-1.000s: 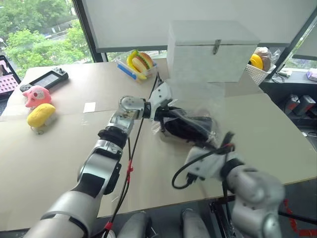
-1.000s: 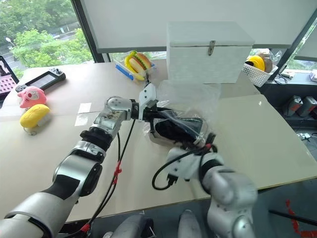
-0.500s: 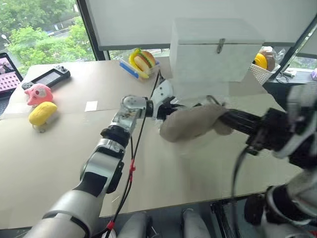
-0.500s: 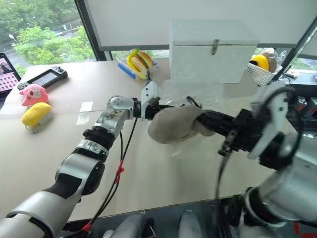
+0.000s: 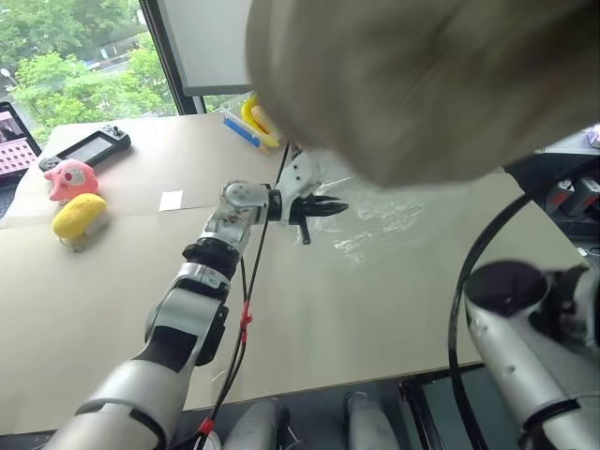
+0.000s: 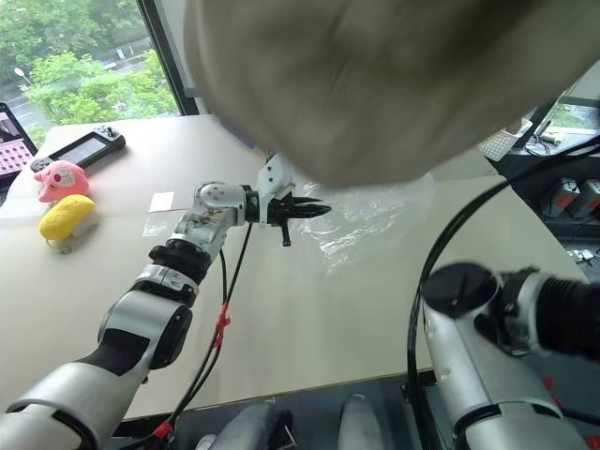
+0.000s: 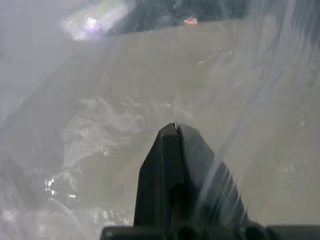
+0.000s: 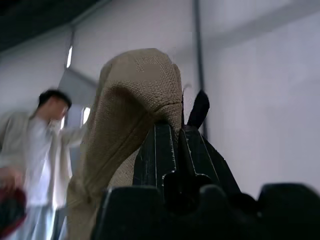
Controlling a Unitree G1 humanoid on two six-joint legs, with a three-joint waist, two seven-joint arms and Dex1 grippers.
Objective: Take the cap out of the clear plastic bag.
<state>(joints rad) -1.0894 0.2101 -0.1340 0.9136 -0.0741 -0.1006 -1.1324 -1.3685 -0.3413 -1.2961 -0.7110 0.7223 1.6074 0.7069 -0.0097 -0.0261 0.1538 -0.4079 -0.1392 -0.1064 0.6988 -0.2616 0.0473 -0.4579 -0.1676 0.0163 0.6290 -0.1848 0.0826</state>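
Cap (image 5: 412, 84) is out of the bag, held up close to the head cam, covering the top of both eye views, tan fabric facing the lens. R gripper (image 8: 172, 132) is clamped shut on it: wrist view shows tan cloth bunched at the fingertips w/ a dark bit of cap poking out beside them. Blurred person in the background of that view.

Bag (image 5: 412, 220) hangs crinkled from the L gripper, held up off the table (image 5: 112, 281), approx centre, just at 3 o'clock from the gripper (image 5: 328, 206). L gripper fingers closed, pointing toward the bag; wrist view looks through plastic film, pinching the bag edge.

Other stuff on table, well apart from the bag: yellow plush (image 5: 78, 216) and pink toy (image 5: 70, 178) at 9 o'clock, handheld console (image 5: 89, 148) at 10 o'clock.
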